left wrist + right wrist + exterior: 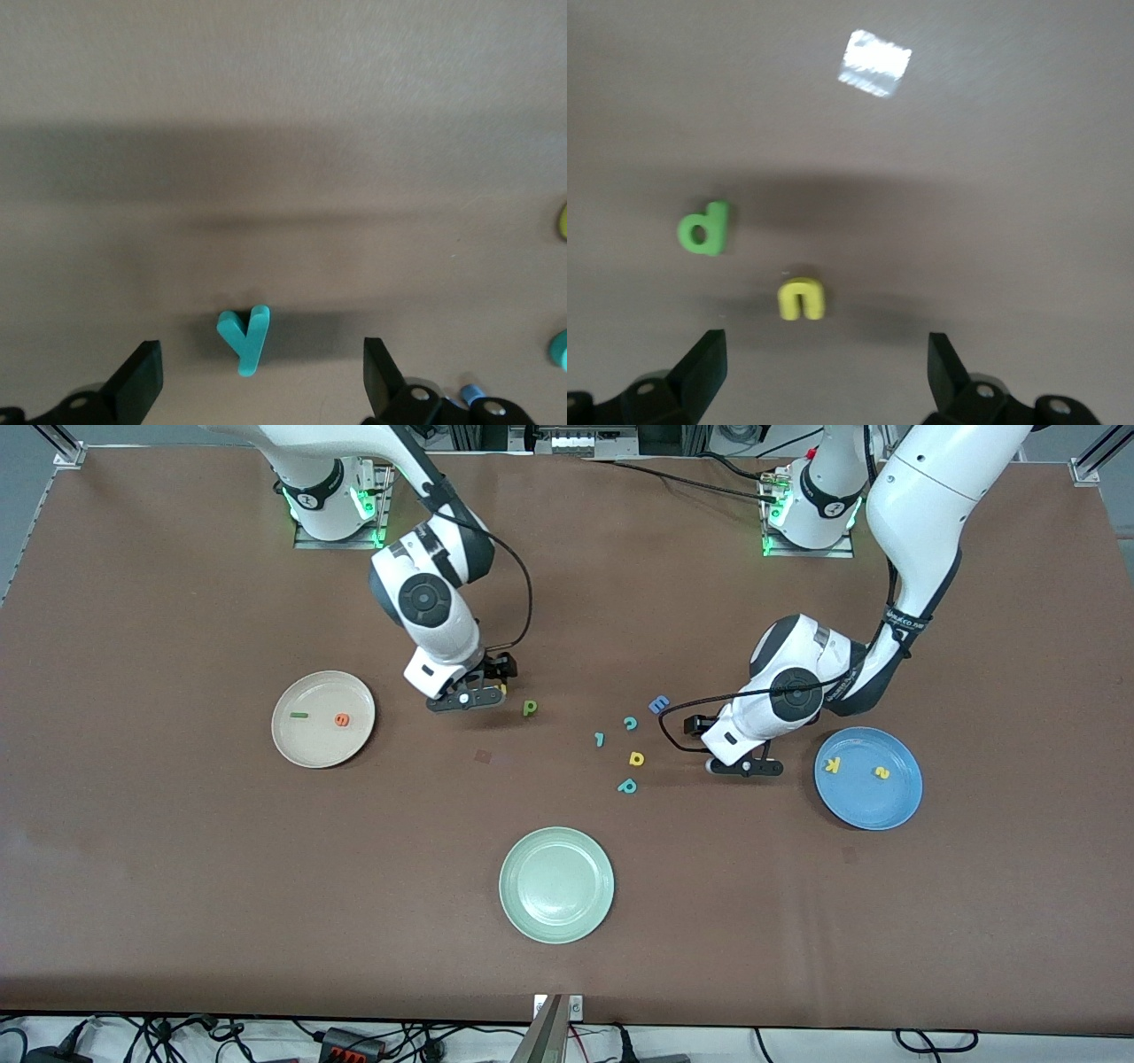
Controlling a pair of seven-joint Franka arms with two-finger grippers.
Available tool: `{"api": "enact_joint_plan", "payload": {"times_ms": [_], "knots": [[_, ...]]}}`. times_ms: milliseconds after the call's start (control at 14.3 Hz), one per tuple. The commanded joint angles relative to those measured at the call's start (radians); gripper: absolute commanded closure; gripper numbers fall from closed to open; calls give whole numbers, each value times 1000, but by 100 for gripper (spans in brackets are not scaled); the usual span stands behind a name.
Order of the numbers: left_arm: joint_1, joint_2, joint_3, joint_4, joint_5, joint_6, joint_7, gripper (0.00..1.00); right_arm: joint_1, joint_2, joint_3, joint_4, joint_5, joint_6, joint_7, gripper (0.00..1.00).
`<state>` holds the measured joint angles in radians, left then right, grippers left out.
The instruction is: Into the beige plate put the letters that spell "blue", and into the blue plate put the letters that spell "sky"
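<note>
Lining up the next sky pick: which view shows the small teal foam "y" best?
The left wrist view: the teal foam "y" lies flat on the table between the open left gripper fingers. In the front view the arm hides it; the right wrist view misses it.

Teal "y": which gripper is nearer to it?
Left. The left gripper hangs open directly over the teal "y"; the right gripper is over the yellow "u", toward the beige plate.

No printed text readable — only the foam letters (628, 755) themselves.

Even overhead light; soft shadows under arms; bright glare patch on table (873, 62); wrist views slightly blurred.
</note>
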<state>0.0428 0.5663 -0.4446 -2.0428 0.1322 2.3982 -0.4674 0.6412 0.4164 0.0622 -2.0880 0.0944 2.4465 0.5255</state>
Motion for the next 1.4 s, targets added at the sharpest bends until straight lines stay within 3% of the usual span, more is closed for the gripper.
{"api": "enact_joint_plan", "payload": {"times_ms": [0, 70, 140, 210, 490, 769, 839, 979, 1189, 1329], "knots": [[8, -28, -2, -34, 20, 16, -19, 24, 49, 54, -15, 52, -1, 5, 65, 4], [8, -19, -2, -33, 20, 24, -19, 31, 49, 64, -15, 52, -1, 11, 65, 18], [8, -17, -2, -33, 20, 33, -19, 38, 52, 73, -15, 52, -1, 15, 67, 25], [8, -17, -2, -31, 20, 33, -17, 44, 58, 82, -16, 52, -2, 16, 67, 25], [8, -10, 6, -20, 56, 36, -17, 45, 63, 110, -21, 66, -25, 17, 67, 29], [17, 3, 6, -16, 115, 38, -20, 46, 61, 130, -21, 85, -25, 17, 68, 42], [16, 4, 6, -16, 115, 38, -20, 48, 60, 133, -21, 88, -25, 17, 67, 49], [14, 6, 6, -16, 115, 38, -20, 58, 57, 133, -25, 89, -25, 17, 67, 50], [9, 4, 4, -14, 115, 36, -22, 82, 55, 137, -32, 95, -27, 16, 64, 50], [8, 3, 4, -14, 115, 35, -25, 86, 55, 140, -32, 97, -28, 16, 64, 55]]}}
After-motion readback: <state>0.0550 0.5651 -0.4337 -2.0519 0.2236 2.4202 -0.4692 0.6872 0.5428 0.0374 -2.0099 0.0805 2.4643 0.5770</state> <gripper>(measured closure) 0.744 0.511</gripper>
